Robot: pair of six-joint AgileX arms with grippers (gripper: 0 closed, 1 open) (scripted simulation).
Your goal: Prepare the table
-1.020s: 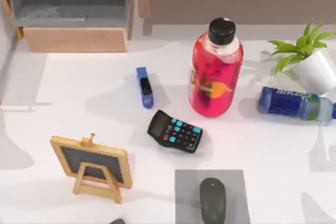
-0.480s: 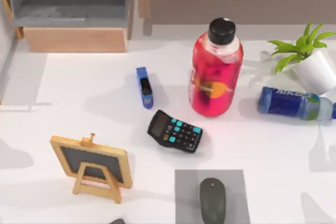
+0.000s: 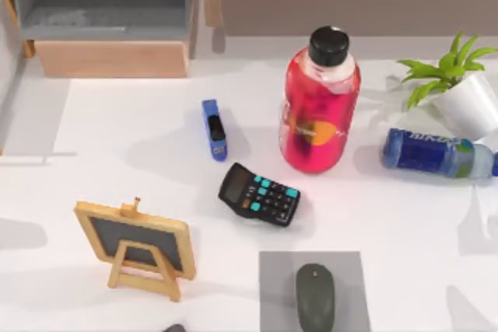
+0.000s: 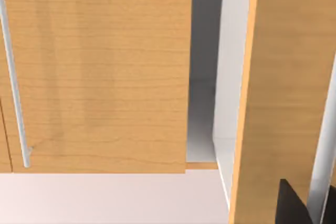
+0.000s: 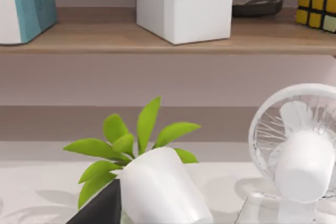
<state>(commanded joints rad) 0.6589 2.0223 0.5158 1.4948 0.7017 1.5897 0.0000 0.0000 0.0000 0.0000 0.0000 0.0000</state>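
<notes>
How wide either gripper stands cannot be told: a dark edge of the left gripper [image 4: 292,207] sits by the cabinet [image 4: 105,77], one of the right gripper [image 5: 101,207] beside the plant pot [image 5: 157,187]. The table [image 3: 117,138] lies white under a red bottle [image 3: 319,114], a toppled blue bottle [image 3: 432,153], stapler [image 3: 214,128], calculator [image 3: 259,193], easel [image 3: 136,242], and mouse [image 3: 314,297] on a pad [image 3: 276,285]

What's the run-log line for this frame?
broad white table | red juice bottle upright | blue water bottle lying | dark mouse on grey pad
</notes>
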